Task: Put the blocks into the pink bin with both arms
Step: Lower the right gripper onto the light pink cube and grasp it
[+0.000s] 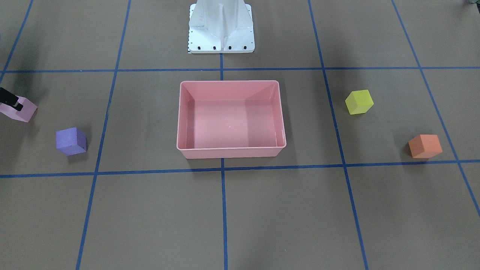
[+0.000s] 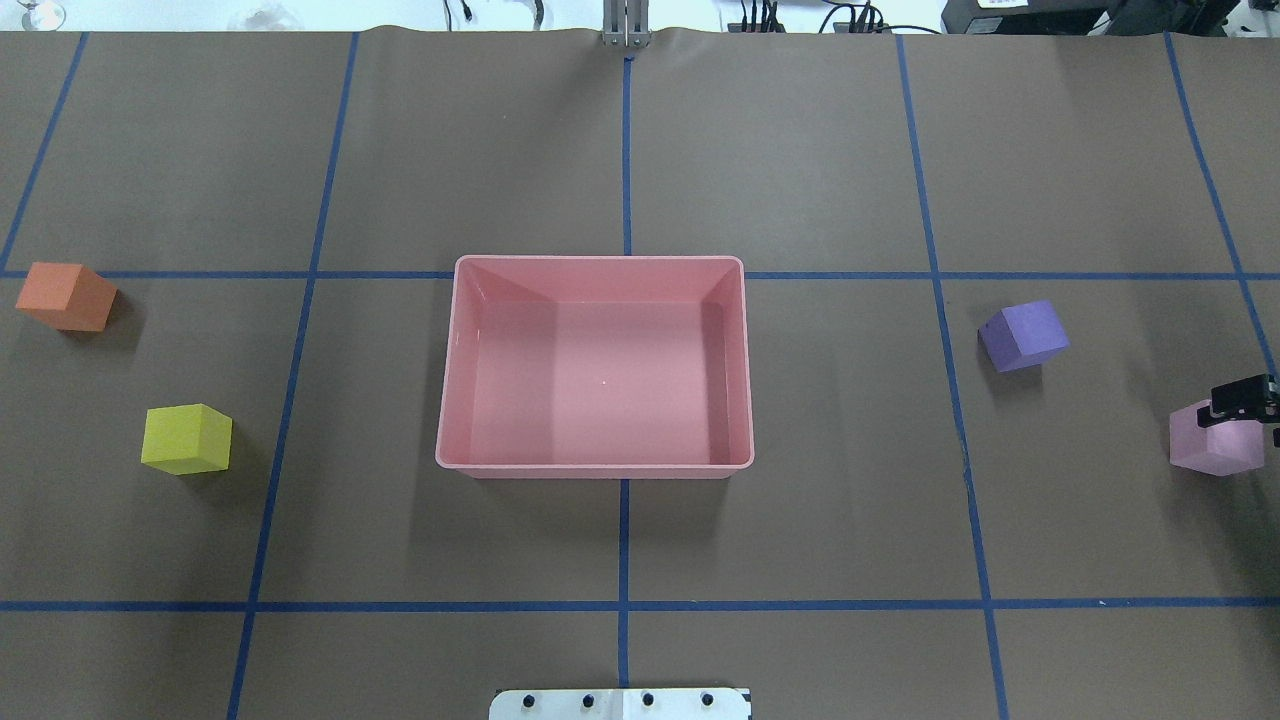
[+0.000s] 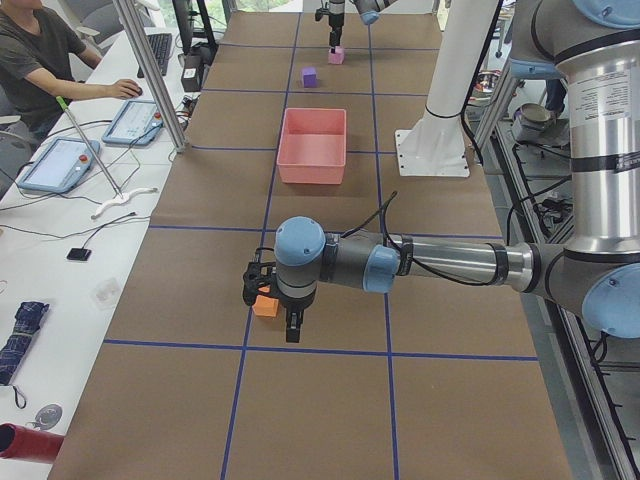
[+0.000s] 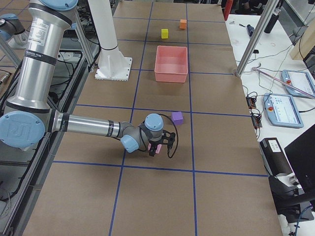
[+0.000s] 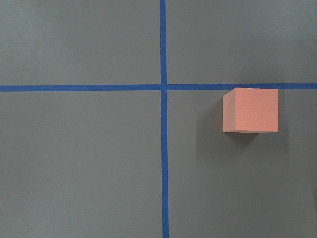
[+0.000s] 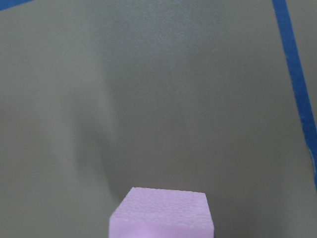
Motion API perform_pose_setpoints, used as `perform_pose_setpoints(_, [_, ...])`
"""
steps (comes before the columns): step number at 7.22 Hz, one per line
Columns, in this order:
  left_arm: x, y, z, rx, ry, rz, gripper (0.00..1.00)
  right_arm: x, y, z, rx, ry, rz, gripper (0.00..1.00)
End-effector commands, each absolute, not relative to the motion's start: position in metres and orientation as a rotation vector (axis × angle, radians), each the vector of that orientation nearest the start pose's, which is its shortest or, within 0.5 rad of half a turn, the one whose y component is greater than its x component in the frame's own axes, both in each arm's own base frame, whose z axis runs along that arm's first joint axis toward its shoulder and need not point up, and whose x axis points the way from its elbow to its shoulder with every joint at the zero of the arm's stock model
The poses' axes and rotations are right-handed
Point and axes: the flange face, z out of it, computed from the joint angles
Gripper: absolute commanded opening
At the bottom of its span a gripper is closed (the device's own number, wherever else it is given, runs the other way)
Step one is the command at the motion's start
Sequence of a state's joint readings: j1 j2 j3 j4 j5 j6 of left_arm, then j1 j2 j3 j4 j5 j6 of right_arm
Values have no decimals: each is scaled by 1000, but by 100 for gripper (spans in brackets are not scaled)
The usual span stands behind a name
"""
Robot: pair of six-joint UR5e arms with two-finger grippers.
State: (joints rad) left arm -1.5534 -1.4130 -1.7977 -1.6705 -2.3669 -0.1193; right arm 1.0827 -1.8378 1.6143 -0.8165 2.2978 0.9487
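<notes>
The pink bin [image 1: 230, 152] stands at the table's middle with nothing in it. The light pink block [image 2: 1208, 442] lies at the overhead view's right edge. My right gripper [image 2: 1243, 398] is low over it, one black finger across its top; the gripper is open. The block fills the bottom of the right wrist view [image 6: 161, 215]. The purple block [image 2: 1023, 336] lies nearby. The yellow block [image 2: 187, 439] and orange block [image 2: 66, 296] lie on the left. My left gripper [image 3: 262, 290] hovers by the orange block [image 5: 250, 110]; it is open.
The white pedestal base [image 1: 221, 28] stands behind the bin. Blue tape lines grid the brown table. An operator [image 3: 40, 60] sits at a side desk with tablets, beyond the table's far edge.
</notes>
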Motion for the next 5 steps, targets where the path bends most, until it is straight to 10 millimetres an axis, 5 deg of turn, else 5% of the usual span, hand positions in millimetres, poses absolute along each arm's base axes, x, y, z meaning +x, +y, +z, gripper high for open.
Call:
perform_pose_setpoints(1, [-54, -435, 607, 105, 803, -27, 100, -132, -383, 670, -89, -871, 240, 98])
perform_pose_setpoints(2, [-54, -435, 607, 105, 803, -28, 100, -134, -382, 675, -98, -866, 237, 88])
perform_pose_setpoints(3, [-54, -435, 607, 102, 803, -31, 100, -135, -382, 672, -101, -871, 242, 34])
perform_pose_setpoints(4, [-54, -435, 606, 105, 805, -31, 100, -135, -383, 667, -96, -878, 244, 0])
perform_pose_setpoints(5, [-49, -438, 597, 127, 829, -42, 100, -139, -389, 634, -63, -919, 226, 0])
